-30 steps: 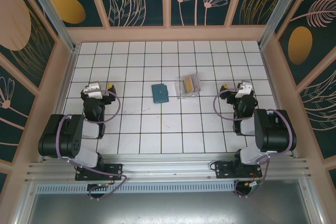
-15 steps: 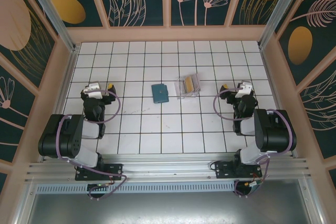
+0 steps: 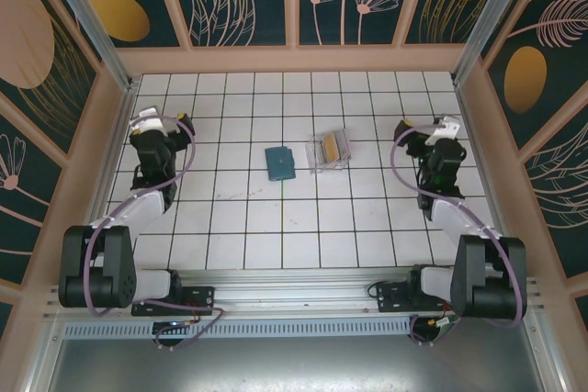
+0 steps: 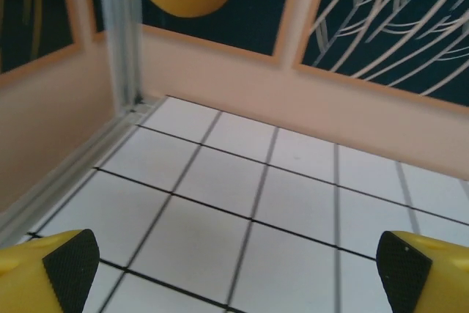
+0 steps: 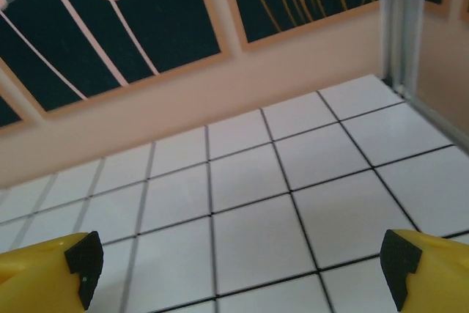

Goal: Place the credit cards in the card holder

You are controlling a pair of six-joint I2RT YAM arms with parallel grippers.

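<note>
Both my left gripper (image 4: 238,273) and right gripper (image 5: 238,265) are spread wide, holding nothing, out at either side. Overhead, the card holder (image 3: 331,151) sits in the middle of the table (image 3: 248,227) near a teal wallet (image 3: 279,162). Gold credit cards (image 3: 328,146) seem to be in or on it, too small to settle, so I count nothing as surely done. My wrist cameras face bare tiles (image 4: 220,181) and wall (image 5: 146,100).

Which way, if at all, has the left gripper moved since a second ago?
Yes. The left gripper moved toward the back wall and slightly left, farther from the flat teal wallet.
</note>
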